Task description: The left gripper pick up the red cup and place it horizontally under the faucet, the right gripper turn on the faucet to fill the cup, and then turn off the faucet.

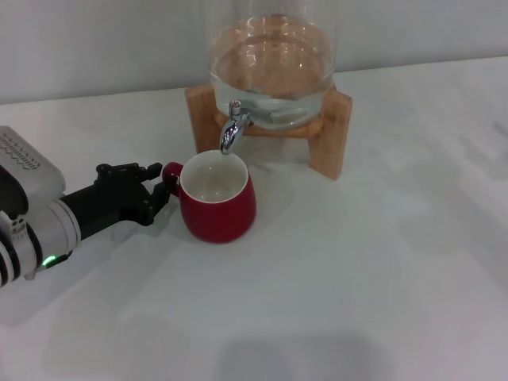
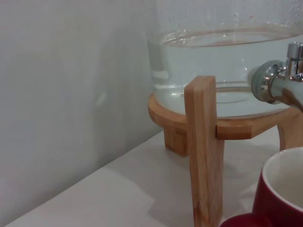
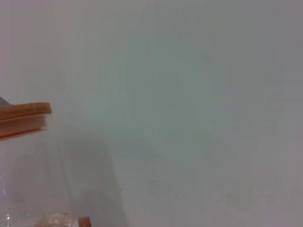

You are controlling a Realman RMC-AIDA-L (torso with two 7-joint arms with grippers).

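The red cup [image 1: 218, 208] stands upright on the white table, its white inside empty, its rim right below the spout of the chrome faucet [image 1: 231, 129]. My left gripper [image 1: 164, 187] reaches in from the left and its black fingers are opening at the cup's small handle. The left wrist view shows the cup's rim [image 2: 281, 194] and the faucet [image 2: 284, 85] close above it. The right gripper is out of view.
The glass water dispenser [image 1: 270, 71], part full, sits on a wooden stand [image 1: 329, 135] at the back by the wall. One stand leg [image 2: 203, 151] is close to the left wrist camera. The right wrist view shows the dispenser's wooden lid [image 3: 23, 118] and the wall.
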